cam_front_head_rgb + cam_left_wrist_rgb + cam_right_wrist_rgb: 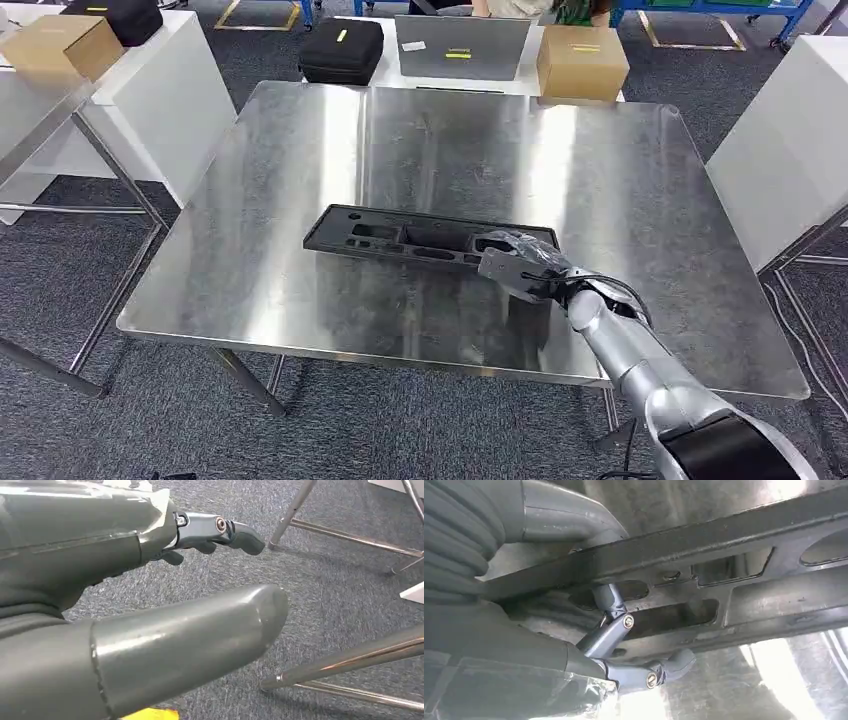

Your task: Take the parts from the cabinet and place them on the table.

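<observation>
R hand (520, 268) grips the black part (420, 238) at its right end, thumb on one face, fingers (611, 630) hooked thru a cutout. Part sits low over the steel table (300, 180), near the front-centre; can't tell if it's fully down (far end looks on the surface). L hand (150, 580) hangs by the floor, holds nothing, fingers apart. Imo: lower flat, let the part settle, then uncurl fingers clear of the cutout before pulling back, else it drags.
</observation>
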`<state>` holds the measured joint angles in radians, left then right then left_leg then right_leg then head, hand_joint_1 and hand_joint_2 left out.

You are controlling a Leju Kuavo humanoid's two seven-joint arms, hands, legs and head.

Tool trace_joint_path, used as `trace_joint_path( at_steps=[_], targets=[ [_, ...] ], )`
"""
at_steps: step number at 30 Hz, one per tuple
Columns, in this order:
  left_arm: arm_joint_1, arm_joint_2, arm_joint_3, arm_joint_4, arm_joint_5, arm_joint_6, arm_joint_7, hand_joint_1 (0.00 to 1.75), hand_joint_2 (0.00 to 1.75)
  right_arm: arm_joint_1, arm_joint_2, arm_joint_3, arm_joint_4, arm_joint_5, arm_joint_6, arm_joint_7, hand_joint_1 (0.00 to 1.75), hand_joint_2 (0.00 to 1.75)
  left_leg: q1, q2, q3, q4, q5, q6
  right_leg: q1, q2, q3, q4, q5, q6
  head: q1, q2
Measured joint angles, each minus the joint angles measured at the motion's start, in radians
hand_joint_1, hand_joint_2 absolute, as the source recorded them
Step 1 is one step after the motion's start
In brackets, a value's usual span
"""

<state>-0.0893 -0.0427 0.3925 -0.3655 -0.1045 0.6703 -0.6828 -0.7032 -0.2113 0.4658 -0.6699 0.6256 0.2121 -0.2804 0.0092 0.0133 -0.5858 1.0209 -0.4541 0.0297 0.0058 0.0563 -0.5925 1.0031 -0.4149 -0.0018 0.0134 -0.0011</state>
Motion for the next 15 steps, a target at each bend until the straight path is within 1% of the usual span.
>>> trace_joint_path(
  at_steps=[2,3,5,11,15],
  targets=[
    [0.003,0.0,0.0,0.0,0.002,0.0,0.0,0.0,0.0,-0.015,-0.003,-0.001,0.0,0.002,-0.018,0.016,0.0,1.75,0.0,-0.001,-0.001,0.0,0.001,0.0,0.0,-0.001,-0.001,0.0,0.0,0.0,0.0,0.0],
    [0.005,0.0,0.0,0.0,0.003,0.0,0.0,0.0,0.0,-0.024,-0.009,-0.002,0.0,0.004,-0.023,0.027,0.0,1.75,-0.001,-0.001,-0.003,0.0,0.004,0.004,-0.001,-0.002,-0.002,0.0,0.001,0.0,0.0,0.0],
    [0.009,0.001,0.0,0.0,0.004,0.0,0.0,0.0,0.0,-0.05,-0.019,-0.002,0.0,0.009,-0.021,0.048,0.0,1.75,-0.002,-0.004,-0.008,0.0,0.009,0.002,-0.002,-0.005,-0.007,0.0,0.002,0.0,0.0,0.0],
    [0.02,0.002,0.0,0.0,0.005,-0.008,0.0,0.0,0.0,-0.118,-0.058,-0.004,0.0,0.02,0.0,0.076,0.0,1.75,-0.002,-0.006,-0.021,0.001,0.013,0.003,-0.002,-0.008,-0.02,0.001,0.005,-0.001,0.0,0.0],
    [0.02,0.003,0.0,0.0,0.005,-0.008,0.0,0.0,0.0,-0.171,-0.08,-0.002,0.007,0.028,0.032,0.084,0.0,1.75,-0.002,-0.007,-0.024,0.001,0.013,0.003,-0.002,-0.009,-0.023,0.001,0.005,-0.001,0.0,0.0]
  ],
)
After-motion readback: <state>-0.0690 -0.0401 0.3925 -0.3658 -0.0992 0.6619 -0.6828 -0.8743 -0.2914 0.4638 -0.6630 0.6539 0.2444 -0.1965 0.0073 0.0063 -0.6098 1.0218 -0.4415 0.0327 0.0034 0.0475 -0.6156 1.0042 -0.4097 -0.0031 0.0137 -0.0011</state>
